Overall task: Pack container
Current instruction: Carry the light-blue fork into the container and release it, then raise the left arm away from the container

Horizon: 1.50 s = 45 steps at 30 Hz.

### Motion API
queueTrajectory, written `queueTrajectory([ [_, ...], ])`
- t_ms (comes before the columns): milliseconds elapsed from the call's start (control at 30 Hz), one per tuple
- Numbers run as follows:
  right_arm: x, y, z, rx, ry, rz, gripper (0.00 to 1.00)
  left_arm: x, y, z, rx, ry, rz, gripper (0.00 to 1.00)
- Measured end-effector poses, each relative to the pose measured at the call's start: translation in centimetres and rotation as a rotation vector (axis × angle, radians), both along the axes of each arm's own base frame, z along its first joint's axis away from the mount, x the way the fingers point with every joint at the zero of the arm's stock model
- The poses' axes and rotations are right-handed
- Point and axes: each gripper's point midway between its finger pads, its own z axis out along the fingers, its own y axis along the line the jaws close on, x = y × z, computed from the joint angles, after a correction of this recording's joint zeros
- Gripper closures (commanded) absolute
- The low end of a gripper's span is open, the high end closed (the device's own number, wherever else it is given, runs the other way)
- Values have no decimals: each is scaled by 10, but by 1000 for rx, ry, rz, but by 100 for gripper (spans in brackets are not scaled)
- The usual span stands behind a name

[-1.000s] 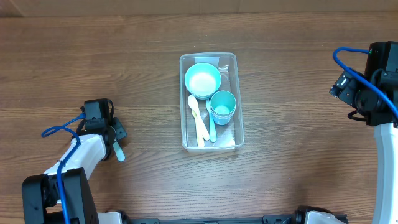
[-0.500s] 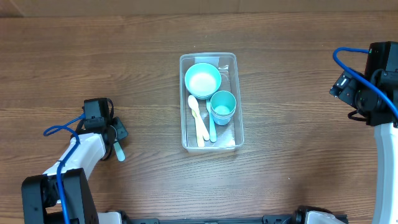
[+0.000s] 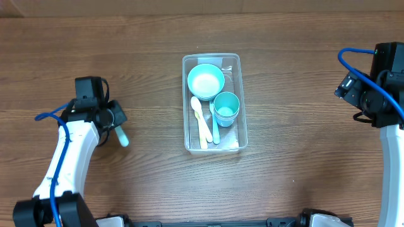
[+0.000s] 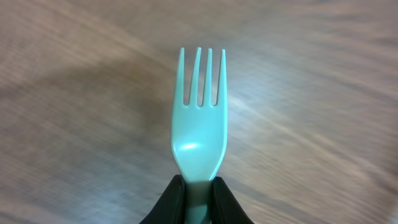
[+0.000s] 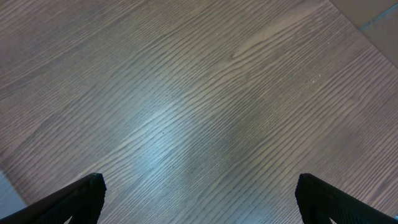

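Teal fork [image 4: 199,118] pinched by its handle in left gripper [image 4: 198,186], seemingly airborne over blurred table [image 4: 311,93], for carrying to the container [image 3: 211,57]; right gripper [image 5: 199,190] waits spread open.

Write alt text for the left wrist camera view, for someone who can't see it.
A teal fork, pinched by its handle in the left gripper at the bottom edge, points four tines toward the top. Behind it is a blurred wooden table.

Bowl [image 3: 206,81], cup [image 3: 226,107] and 3 utensils [image 3: 202,126] lie inside container [image 3: 211,56].
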Motion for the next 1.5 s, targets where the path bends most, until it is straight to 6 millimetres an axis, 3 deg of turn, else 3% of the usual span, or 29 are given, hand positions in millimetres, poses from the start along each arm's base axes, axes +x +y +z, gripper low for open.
queueTrajectory([
  [67,0,0,0,0,0,0,0,12,-20,20,-25,-62,-53,90],
  [133,0,0,0,0,0,0,0,23,-56,43,-65,-126,-132,89],
  [367,0,0,0,0,0,0,0,34,-168,84,-166,-257,-354,89],
  [433,0,0,0,0,0,0,0,27,-192,87,-191,-263,-401,89],
  [600,0,0,0,0,0,0,0,11,-228,86,-214,-252,-476,88],
  [767,0,0,0,0,0,0,0,13,-249,63,-216,-207,-502,91],
  [833,0,0,0,0,-1,0,0,14,-251,55,-221,-191,-490,90],
  [867,0,0,0,-1,0,0,0,16,-252,56,-224,-198,-489,82],
  [900,0,0,0,0,0,0,0,18,-253,58,-230,-211,-487,65],
  [967,0,0,0,0,0,0,0,20,-254,60,-236,-221,-484,49],
  [1133,0,0,0,0,0,0,0,22,-256,63,-244,-231,-483,47],
  [1233,0,0,0,0,0,0,0,33,-249,91,-252,-303,-467,42],
  [1300,0,0,0,0,0,1,0,45,-222,124,-234,-393,-404,41],
  [1367,0,0,0,0,-1,0,0,53,-170,160,-168,-487,-292,30],
  [1433,0,0,0,0,0,0,0,50,-118,179,-75,-525,-194,0],
  [1500,0,0,0,0,-1,1,0,40,-69,176,6,-482,-89,0],
])
